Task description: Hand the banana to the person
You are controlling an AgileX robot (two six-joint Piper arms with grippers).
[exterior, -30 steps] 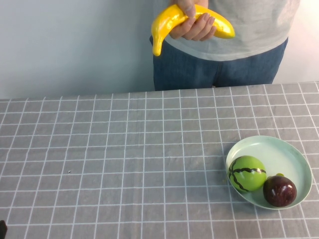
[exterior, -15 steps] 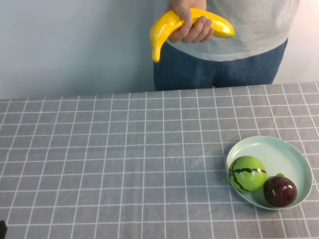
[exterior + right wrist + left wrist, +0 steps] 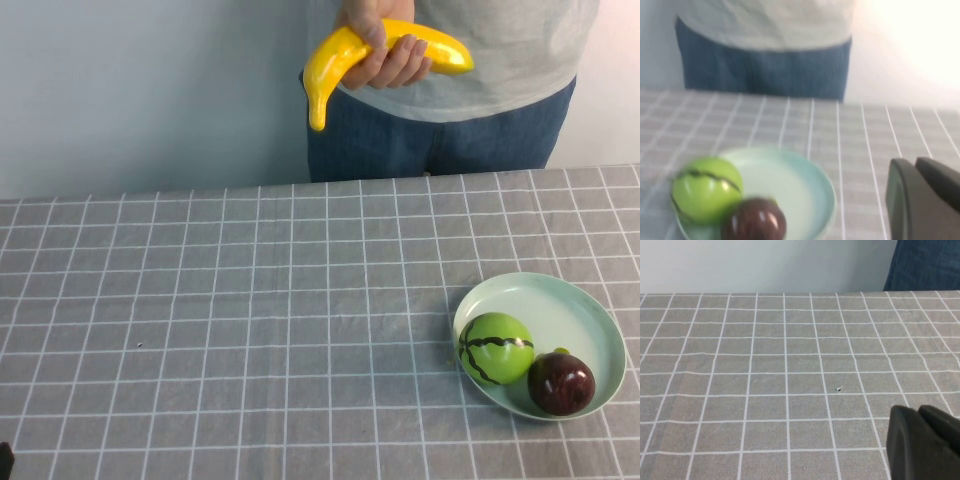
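The person (image 3: pixel 450 90) standing at the far side of the desk (image 3: pixel 250 300) has the banana (image 3: pixel 372 52) gripped in one hand (image 3: pixel 385 50), held up in front of the grey shirt, well above and beyond the pale green plate (image 3: pixel 580 310); that plate sits on the grey checked cloth with a green striped ball (image 3: pixel 495 348) and a dark red fruit (image 3: pixel 561 383) touching each other inside it. No labels or writing anywhere that I can read. The left gripper (image 3: pixel 922 442) hangs low over bare cloth far from the plate, the right gripper (image 3: pixel 922 200) hovers near the plate, and both look pressed closed with nothing in them.
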